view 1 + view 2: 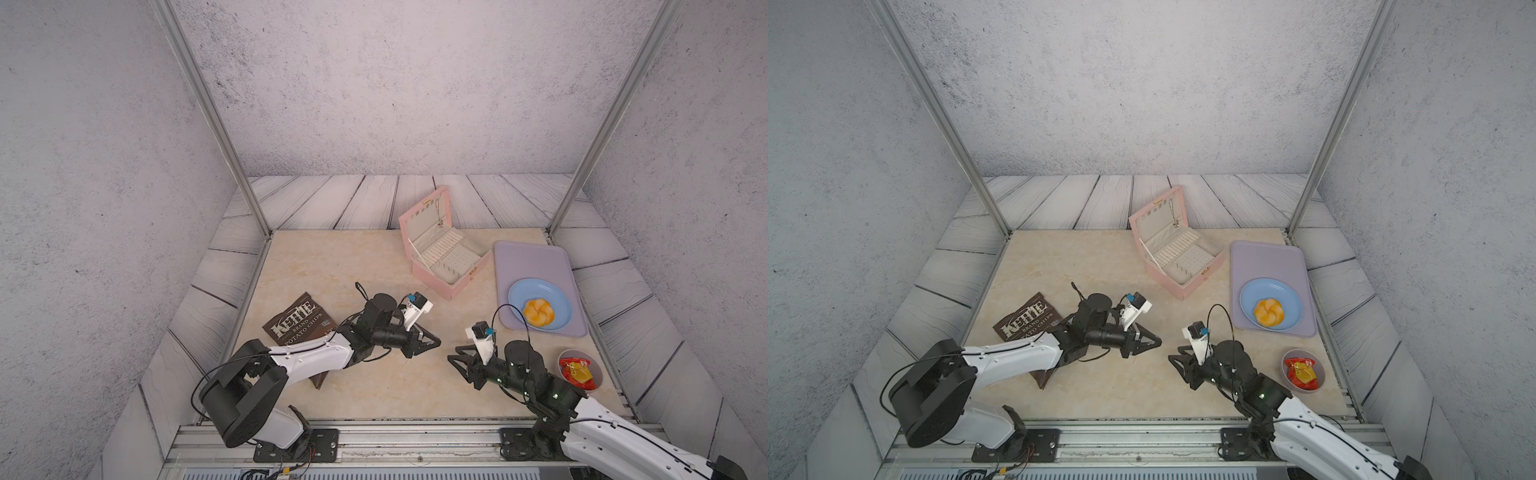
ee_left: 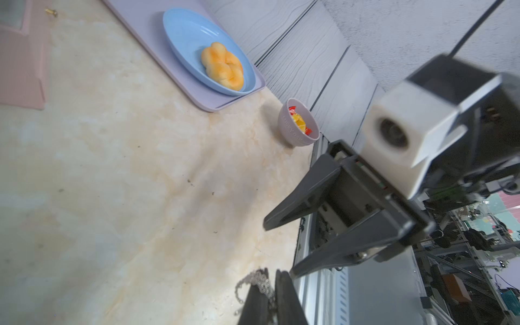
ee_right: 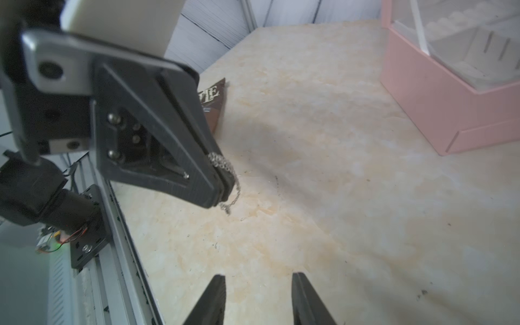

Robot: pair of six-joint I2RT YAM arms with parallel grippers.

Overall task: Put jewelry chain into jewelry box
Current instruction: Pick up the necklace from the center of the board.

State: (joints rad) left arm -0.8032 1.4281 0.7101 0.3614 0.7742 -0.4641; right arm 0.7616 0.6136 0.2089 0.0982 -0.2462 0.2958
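The jewelry chain (image 3: 221, 162), thin and silvery, is pinched between the tips of my left gripper (image 3: 223, 192) and dangles well above the tabletop; the left wrist view shows the chain (image 2: 253, 280) bunched at the shut left gripper (image 2: 272, 274). It is too small to make out in the top views. My right gripper (image 3: 259, 277) is open and empty, facing the left gripper (image 1: 438, 343) across a short gap, tips apart from it. The pink jewelry box (image 1: 432, 278) stands open farther back on the table, lid up, beyond both grippers.
A brown chip bag (image 1: 297, 320) lies partly under the left arm. A lavender tray (image 1: 536, 257) right of the box carries a blue plate (image 1: 519, 293) with a bun (image 1: 539, 312). A small bowl (image 1: 597, 376) of snack packets sits by the right arm.
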